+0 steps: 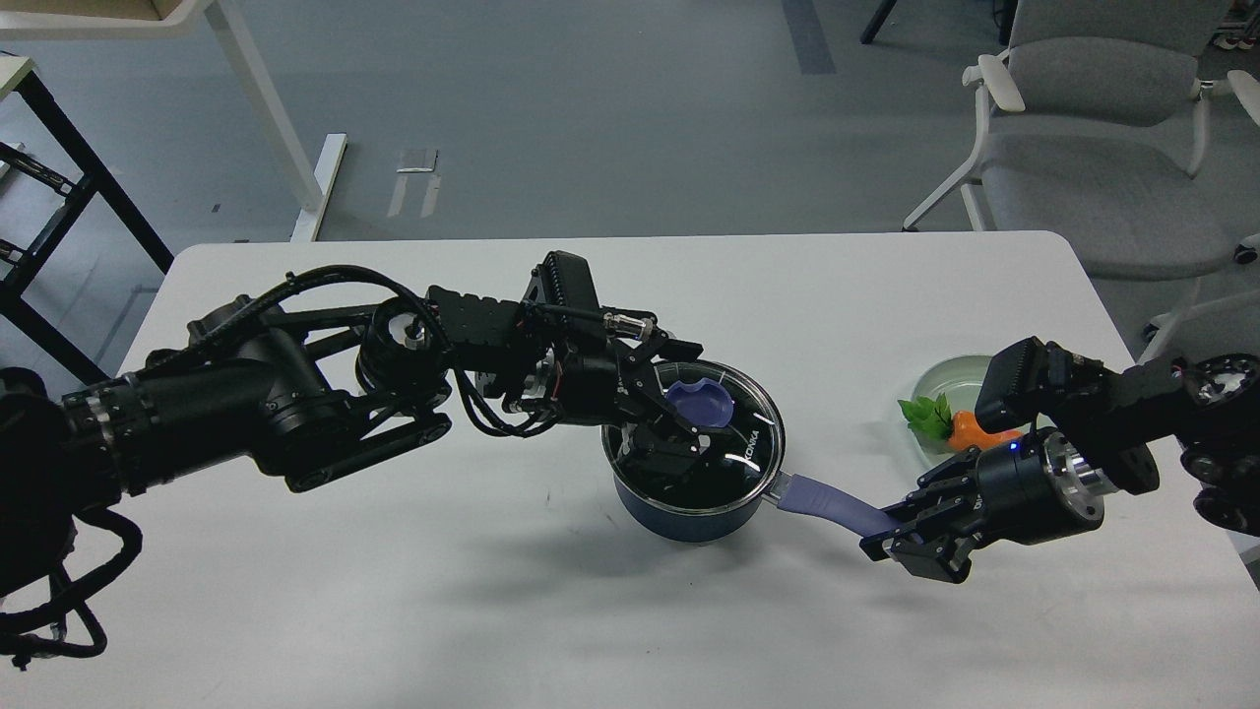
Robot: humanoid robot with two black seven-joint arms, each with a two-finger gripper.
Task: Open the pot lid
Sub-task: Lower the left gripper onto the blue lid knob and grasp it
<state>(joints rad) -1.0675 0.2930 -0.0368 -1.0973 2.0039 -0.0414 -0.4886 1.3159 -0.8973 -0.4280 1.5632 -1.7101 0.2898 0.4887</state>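
Observation:
The dark blue pot (689,517) stands mid-table with its glass lid (753,438) on it; the lid shows white "KONKA" lettering. The purple-blue knob (701,402) sits at the lid's centre. My left gripper (686,399) reaches in from the left, low over the lid. Its fingers stand open, one beyond the knob and one in front of it; I cannot tell if they touch it. My right gripper (891,535) is shut on the end of the lavender handle (827,502), which points right and toward me.
A pale green plate (943,377) with a toy carrot (970,429) and green leaves (925,414) sits at the right, partly behind my right arm. A grey chair (1093,148) stands beyond the table's far right corner.

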